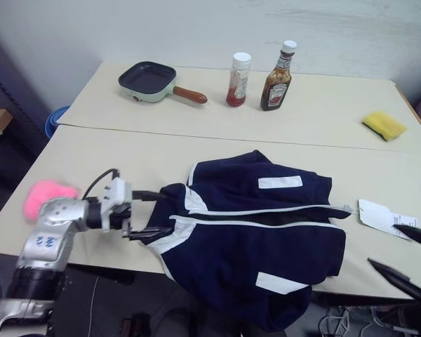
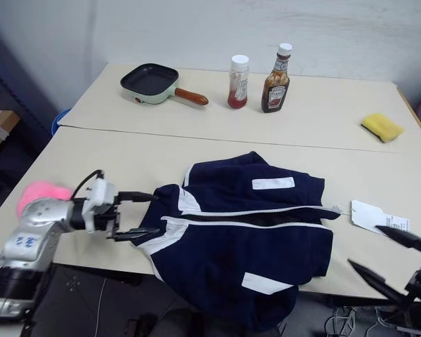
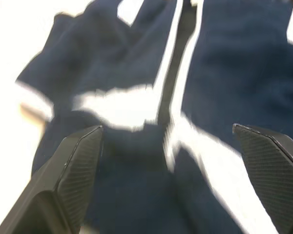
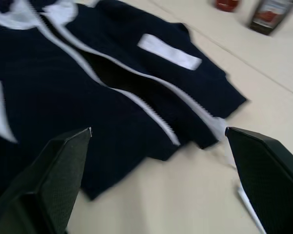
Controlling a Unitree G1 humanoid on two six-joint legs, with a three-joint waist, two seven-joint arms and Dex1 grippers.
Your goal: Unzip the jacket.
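A: What sits at the far side of the counter (image 1: 112, 151)?

B: A small square frying pan (image 1: 149, 81), mint green outside and dark inside, its brown handle pointing toward a white-capped jar of red sauce (image 1: 238, 79); just beside the jar stands a dark sauce bottle (image 1: 277, 77) with a white cap; well apart, near the far right edge, lies a yellow sponge (image 1: 384, 125).

A: Anything nearer?

B: A pink fluffy plush toy (image 1: 45, 194) at the near left edge; a blue bin (image 1: 55, 119) on the floor beyond the left side.

No legible text on bottles (image 1: 276, 77) or hang tag (image 1: 381, 216)
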